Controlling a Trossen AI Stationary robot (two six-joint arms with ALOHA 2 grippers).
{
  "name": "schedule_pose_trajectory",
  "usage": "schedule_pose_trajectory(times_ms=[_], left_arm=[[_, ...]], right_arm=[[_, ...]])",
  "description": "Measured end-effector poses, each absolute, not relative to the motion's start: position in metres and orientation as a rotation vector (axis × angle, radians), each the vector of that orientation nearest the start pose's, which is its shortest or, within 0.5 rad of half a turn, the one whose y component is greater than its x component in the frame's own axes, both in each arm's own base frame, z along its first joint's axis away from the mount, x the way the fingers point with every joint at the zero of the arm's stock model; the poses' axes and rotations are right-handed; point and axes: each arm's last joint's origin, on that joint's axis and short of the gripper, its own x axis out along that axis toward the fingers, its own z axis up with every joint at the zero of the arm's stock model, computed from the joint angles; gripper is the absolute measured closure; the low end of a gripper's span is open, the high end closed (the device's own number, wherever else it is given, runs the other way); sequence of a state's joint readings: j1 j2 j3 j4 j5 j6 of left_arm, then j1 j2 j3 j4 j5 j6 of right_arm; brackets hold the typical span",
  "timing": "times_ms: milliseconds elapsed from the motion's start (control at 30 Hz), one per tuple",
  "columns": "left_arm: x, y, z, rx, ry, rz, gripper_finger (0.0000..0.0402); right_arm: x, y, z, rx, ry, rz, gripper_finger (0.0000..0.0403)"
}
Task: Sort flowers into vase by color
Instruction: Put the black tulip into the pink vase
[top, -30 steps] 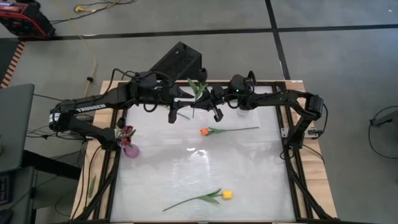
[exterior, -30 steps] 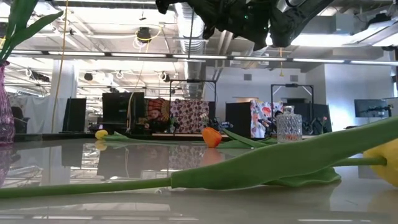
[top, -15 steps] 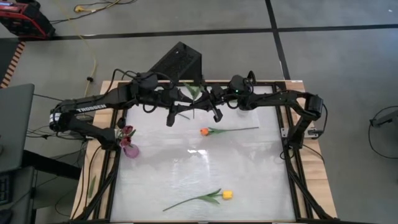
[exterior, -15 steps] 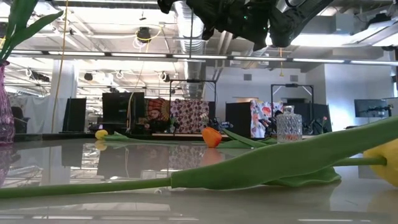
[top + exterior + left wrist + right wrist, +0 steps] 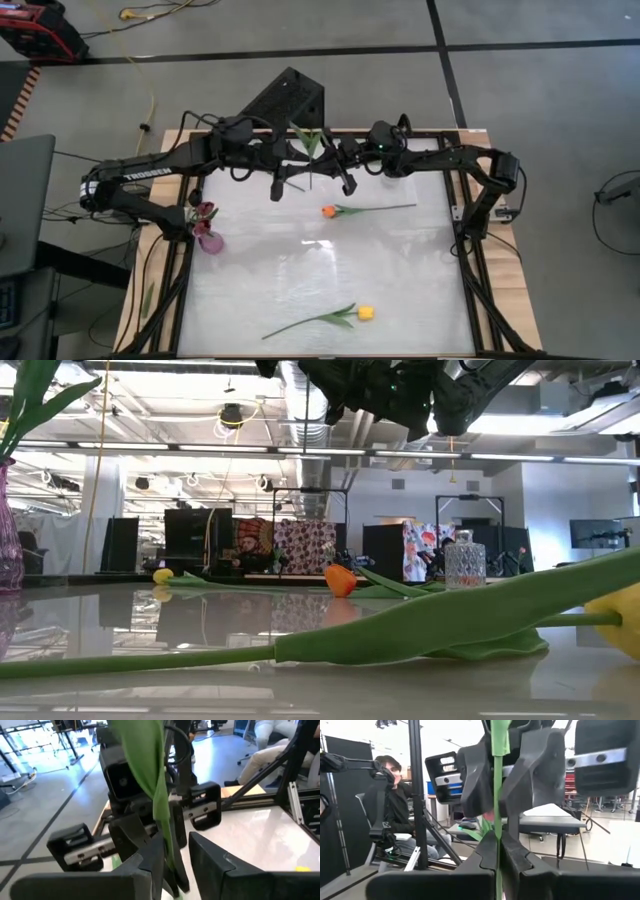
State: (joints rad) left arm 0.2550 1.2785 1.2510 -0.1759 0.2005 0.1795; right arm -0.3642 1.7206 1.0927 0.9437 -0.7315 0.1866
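Observation:
Both arms meet above the table's far middle. My right gripper (image 5: pixel 496 845) (image 5: pixel 332 162) is shut on a flower's thin green stem (image 5: pixel 496 795). The flower's leaves (image 5: pixel 308 140) show between the arms, but its head is hidden. My left gripper (image 5: pixel 175 854) (image 5: pixel 293 166) is open, with one finger on each side of that same stem (image 5: pixel 161 805), facing the right gripper. An orange tulip (image 5: pixel 328 211) and a yellow tulip (image 5: pixel 365 313) lie flat on the table. My right gripper pinches the stem (image 5: pixel 496 831) between its two fingers, coming level from the table's right. The stem runs across the fingers. The flower is lifted clear of the table.
A pink vase (image 5: pixel 209 240) with dark red flowers (image 5: pixel 203 211) stands near the left edge. A clear glass vase (image 5: pixel 463 560) stands at the far right. Another small yellow head (image 5: pixel 163 575) lies far left. A black box (image 5: pixel 285 98) sits behind the far edge. People sit beyond the table.
The held flower's leaves have swung a little back and forth between the arms. Both grippers have stayed nearly in place above the far middle of the table.

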Motion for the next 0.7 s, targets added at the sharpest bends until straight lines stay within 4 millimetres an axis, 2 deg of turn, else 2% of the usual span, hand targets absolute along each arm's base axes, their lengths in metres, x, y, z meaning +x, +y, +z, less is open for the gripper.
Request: schedule_pose_trajectory(times_ms=[233, 400, 533, 700], left_arm=[[0.277, 0.066, 0.391, 0.129, 0.189, 0.017, 0.0393], [0.276, 0.066, 0.392, 0.102, 0.195, 0.038, 0.04], [0.268, 0.064, 0.397, 0.094, 0.179, 0.05, 0.0401], [0.247, 0.061, 0.407, 0.118, 0.196, 0.131, 0.0401]], right_arm=[[0.36, -0.115, 0.297, 0.011, -0.237, 0.391, 0.0365], [0.36, -0.115, 0.297, 0.003, -0.243, 0.392, 0.0346], [0.359, -0.115, 0.3, -0.017, -0.267, 0.414, 0.0312], [0.359, -0.114, 0.299, 0.02, -0.246, 0.452, 0.0241]])
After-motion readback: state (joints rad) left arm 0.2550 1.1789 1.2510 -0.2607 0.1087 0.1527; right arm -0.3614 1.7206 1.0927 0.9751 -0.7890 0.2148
